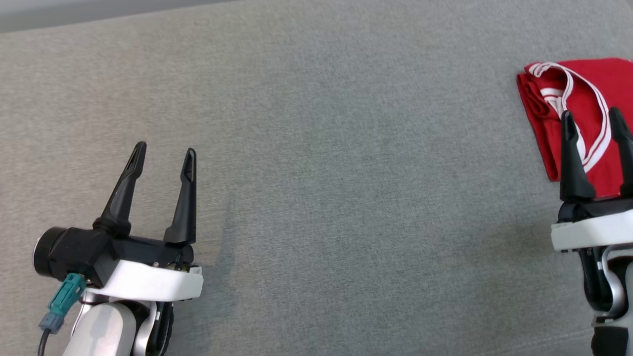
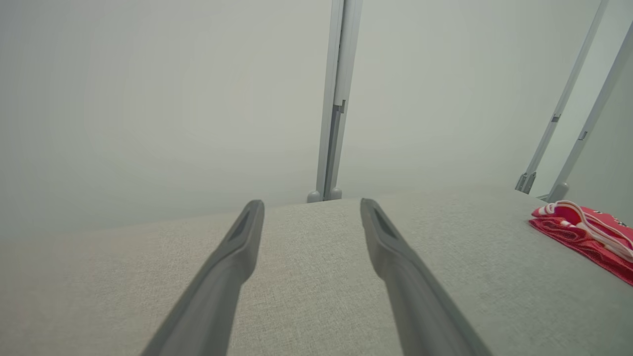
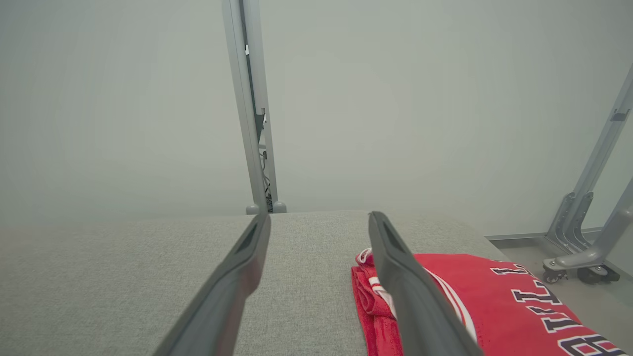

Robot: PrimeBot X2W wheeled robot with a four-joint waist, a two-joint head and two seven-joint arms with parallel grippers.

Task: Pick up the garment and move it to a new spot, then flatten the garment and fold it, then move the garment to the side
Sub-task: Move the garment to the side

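Running off the right edge of your head view, the folded red jersey with white striped trim (image 1: 541, 123) is showing you just part of itself, and the two dark fingers of the right hand (image 1: 591, 112) are crossing in front of it. You are not getting enough to judge whether those fingers are touching the cloth. In your right wrist view the black, white-edged lettering (image 3: 549, 316) on the jersey is being cut by the frame, so it is not reading as a word.

The grey woven-fabric counter (image 1: 346, 173) is stretching across all three views, and a pale wall, a slim grey metal post (image 3: 249, 99) and a wheeled grey metal frame (image 3: 578, 257) are standing behind it.

The jersey is lying flat in a neat fold at the counter's right side, well apart from the left hand (image 1: 165, 148). Both hands are standing with fingers spread apart and are gripping nothing; grey fabric is showing between the left pair.
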